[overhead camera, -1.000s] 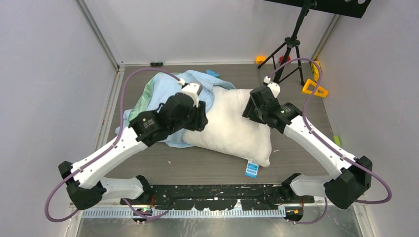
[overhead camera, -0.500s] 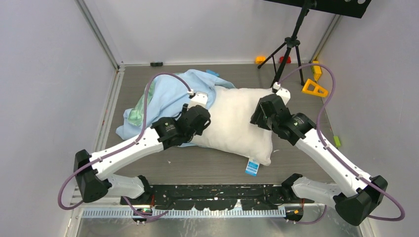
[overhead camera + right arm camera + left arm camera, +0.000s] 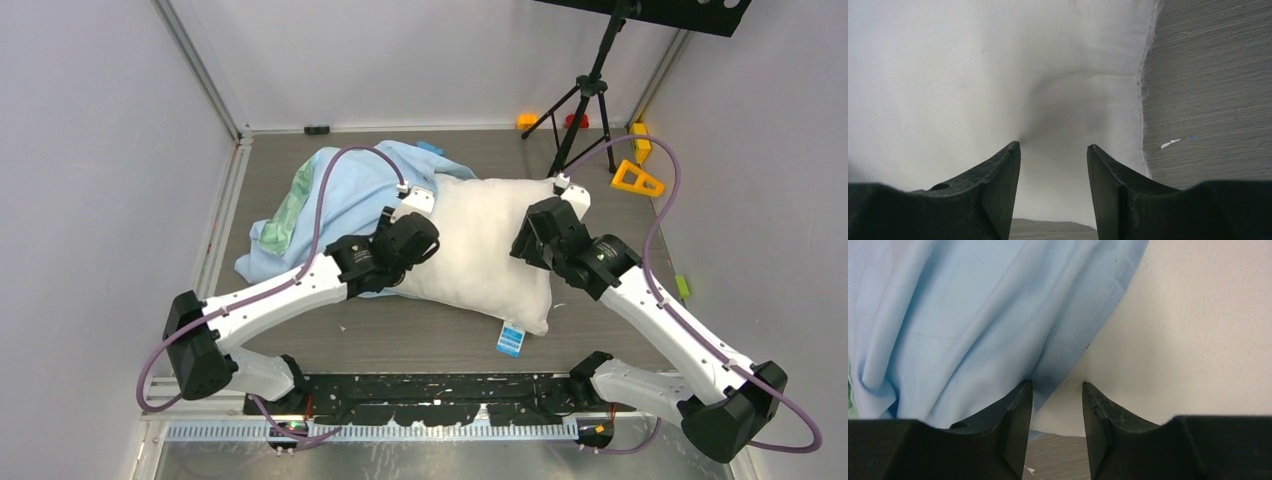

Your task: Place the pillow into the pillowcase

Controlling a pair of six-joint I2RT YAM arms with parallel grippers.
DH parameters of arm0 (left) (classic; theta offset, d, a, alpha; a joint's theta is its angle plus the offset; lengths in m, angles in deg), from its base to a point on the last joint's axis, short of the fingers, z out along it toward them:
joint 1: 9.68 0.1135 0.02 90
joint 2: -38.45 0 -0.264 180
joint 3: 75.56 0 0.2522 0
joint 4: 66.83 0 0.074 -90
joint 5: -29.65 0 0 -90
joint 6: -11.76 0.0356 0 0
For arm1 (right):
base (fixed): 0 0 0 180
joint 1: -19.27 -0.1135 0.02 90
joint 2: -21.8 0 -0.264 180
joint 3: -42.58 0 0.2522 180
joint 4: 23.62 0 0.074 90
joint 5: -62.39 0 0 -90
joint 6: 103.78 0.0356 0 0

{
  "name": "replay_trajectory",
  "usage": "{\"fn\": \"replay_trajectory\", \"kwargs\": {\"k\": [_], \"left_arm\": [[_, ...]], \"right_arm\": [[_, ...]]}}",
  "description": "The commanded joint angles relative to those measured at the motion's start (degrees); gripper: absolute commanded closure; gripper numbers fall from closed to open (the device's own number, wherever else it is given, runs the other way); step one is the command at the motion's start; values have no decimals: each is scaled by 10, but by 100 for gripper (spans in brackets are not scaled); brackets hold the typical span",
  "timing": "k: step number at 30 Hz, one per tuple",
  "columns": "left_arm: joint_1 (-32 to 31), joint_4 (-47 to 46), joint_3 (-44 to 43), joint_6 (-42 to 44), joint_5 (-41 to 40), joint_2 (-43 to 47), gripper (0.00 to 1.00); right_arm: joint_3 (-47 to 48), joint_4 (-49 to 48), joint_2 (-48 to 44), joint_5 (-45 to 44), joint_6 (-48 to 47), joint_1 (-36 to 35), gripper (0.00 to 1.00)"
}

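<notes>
White pillow (image 3: 480, 250) against rumpled blue pillowcase (image 3: 345, 195)

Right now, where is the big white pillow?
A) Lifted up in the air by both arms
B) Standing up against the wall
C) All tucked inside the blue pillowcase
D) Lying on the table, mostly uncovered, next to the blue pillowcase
D: the pillow lies flat on the table with nearly all its white showing, and the blue pillowcase is bunched along its left edge.
</notes>
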Motion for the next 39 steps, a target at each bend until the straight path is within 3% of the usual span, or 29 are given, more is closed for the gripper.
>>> {"fn": "replay_trajectory", "kwargs": {"k": [1, 9, 16, 18, 24, 26, 30, 33, 39], "left_arm": [[8, -24, -26, 23, -39, -7, 58], [37, -9, -19, 27, -37, 0, 71], [38, 9, -26, 43, -25, 25, 91], [38, 14, -35, 46, -1, 28, 99], [28, 14, -89, 46, 186, 34, 100], [18, 8, -115, 50, 252, 34, 100], [13, -31, -162, 11, 386, 21, 100], [10, -85, -163, -37, 477, 3, 100], [57, -71, -100, -111, 416, -26, 100]], "right_arm": [[-6, -2, -17, -25, 2, -3, 43], [-11, 6, -21, -37, -1, -3, 42], [-32, 27, -54, -63, -26, -2, 19], [-44, 25, -60, -51, -40, -2, 15], [-109, -58, -39, 58, -46, -3, 12], [-121, -88, -25, 92, -37, -2, 19], [-102, -127, -16, 158, -4, -14, 71], [-50, -113, -10, 119, 15, -49, 98], [-35, -108, -13, 71, 30, -61, 100]]}}
